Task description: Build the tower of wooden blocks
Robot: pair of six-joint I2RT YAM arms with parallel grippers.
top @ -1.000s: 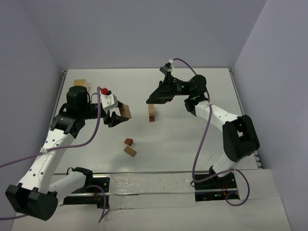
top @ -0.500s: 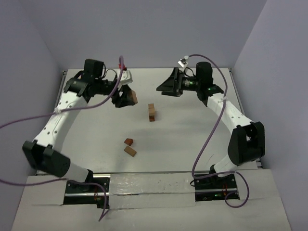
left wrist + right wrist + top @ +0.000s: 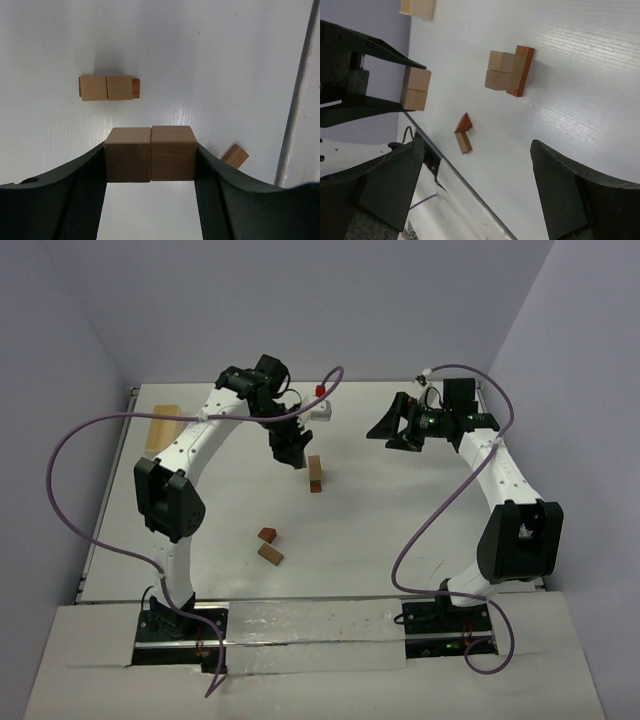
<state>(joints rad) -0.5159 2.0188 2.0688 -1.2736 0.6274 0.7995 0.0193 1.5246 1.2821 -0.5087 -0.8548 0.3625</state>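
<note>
The tower (image 3: 315, 474) is a short stack near the table's middle, with tan blocks on a reddish-brown one. It also shows in the left wrist view from above (image 3: 107, 88) and in the right wrist view (image 3: 509, 70). My left gripper (image 3: 292, 452) hangs just left of and behind the tower. It is shut on two tan wood blocks (image 3: 150, 154) held side by side between its fingers (image 3: 210, 190); these held blocks (image 3: 416, 88) also show in the right wrist view. My right gripper (image 3: 388, 430) is open and empty (image 3: 477, 144), off to the tower's right.
Two loose blocks lie nearer the front, a reddish wedge (image 3: 267, 534) and a tan brick (image 3: 271, 554). The right wrist view shows the same wedge (image 3: 464, 123) and brick (image 3: 464, 142). A pale wooden box (image 3: 163, 426) lies at the far left edge.
The left arm swung from the left side round to the back, carrying its two blocks over next to the tower. The right gripper drew back to the right, away from the tower.
</note>
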